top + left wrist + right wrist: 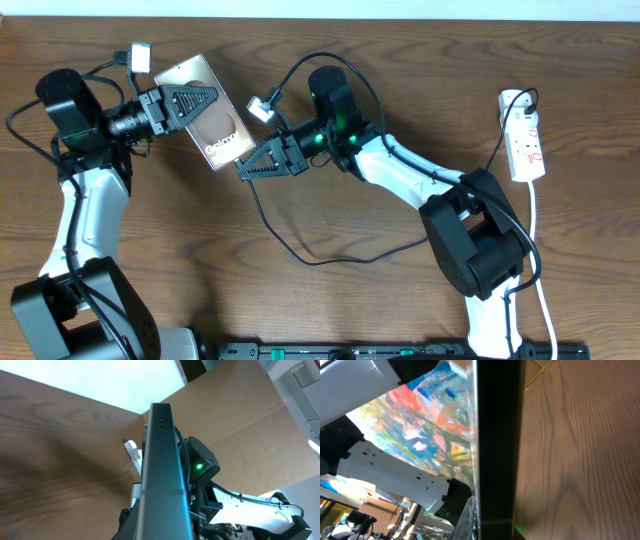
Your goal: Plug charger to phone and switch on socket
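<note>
Brown wood-grain table (420, 60) fills the overhead view. The phone (220, 128) sits left of centre, raised off the wood and tilted, its lettered back facing up. The left gripper (205, 98) is clamped on its upper half, one black finger lying across the back. In the left wrist view the phone (162, 470) shows edge-on as a tall dark bar rising from between the fingers.

The right gripper (248, 166) points at the phone's lower end, its tips just beside the bottom edge. Its jaws are closed, and the charger (330, 260) runs right up to them. The small plug itself is hidden, so I cannot tell whether it touches the phone. In the right wrist view the phone (495, 450) is a dark upright band very close to the camera. A bright, many-coloured surface lies to its left and table wood (580, 450) to its right.

From the right gripper the thin black cable drops toward the near edge of the table, curves right and climbs to the socket (526, 140). That white strip lies near the far right edge, well apart from the phone, with its white cord trailing toward the near edge. The left wrist view catches a corner of the socket (132, 456) behind the phone, with a sheet of cardboard (240, 420) beyond the table.
</note>
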Action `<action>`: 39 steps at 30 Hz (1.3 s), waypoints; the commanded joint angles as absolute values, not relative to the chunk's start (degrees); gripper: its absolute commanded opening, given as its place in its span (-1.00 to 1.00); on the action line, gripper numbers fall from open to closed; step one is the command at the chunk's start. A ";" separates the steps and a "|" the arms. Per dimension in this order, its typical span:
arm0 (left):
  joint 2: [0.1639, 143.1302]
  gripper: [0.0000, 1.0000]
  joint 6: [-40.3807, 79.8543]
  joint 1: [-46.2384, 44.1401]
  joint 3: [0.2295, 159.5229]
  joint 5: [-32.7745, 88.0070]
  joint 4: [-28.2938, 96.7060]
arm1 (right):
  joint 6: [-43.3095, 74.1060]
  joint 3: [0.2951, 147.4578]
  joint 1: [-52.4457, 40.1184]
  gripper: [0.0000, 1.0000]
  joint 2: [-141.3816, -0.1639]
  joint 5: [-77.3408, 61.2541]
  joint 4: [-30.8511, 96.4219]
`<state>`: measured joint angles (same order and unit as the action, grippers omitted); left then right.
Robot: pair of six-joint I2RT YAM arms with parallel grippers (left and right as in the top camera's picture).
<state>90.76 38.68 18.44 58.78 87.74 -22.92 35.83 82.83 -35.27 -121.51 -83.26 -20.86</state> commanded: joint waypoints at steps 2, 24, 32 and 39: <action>90.59 -0.85 38.13 18.39 58.92 90.06 -22.76 | 36.40 83.57 -34.54 -0.98 -121.73 -80.47 -21.71; 90.59 -0.85 37.50 16.21 58.92 90.06 -22.81 | 36.42 83.57 -34.52 -0.98 -121.73 -80.49 -22.13; 90.59 -0.85 37.47 16.21 58.92 90.06 -22.79 | 36.42 83.57 -34.26 -0.95 -121.73 -80.51 -22.11; 90.59 -0.85 36.60 16.27 58.92 90.06 -22.79 | 36.84 83.57 -33.65 -0.50 -121.73 -81.38 -22.11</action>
<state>90.76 37.28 17.15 58.78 86.32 -22.92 36.64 82.76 -34.65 -121.51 -83.42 -21.87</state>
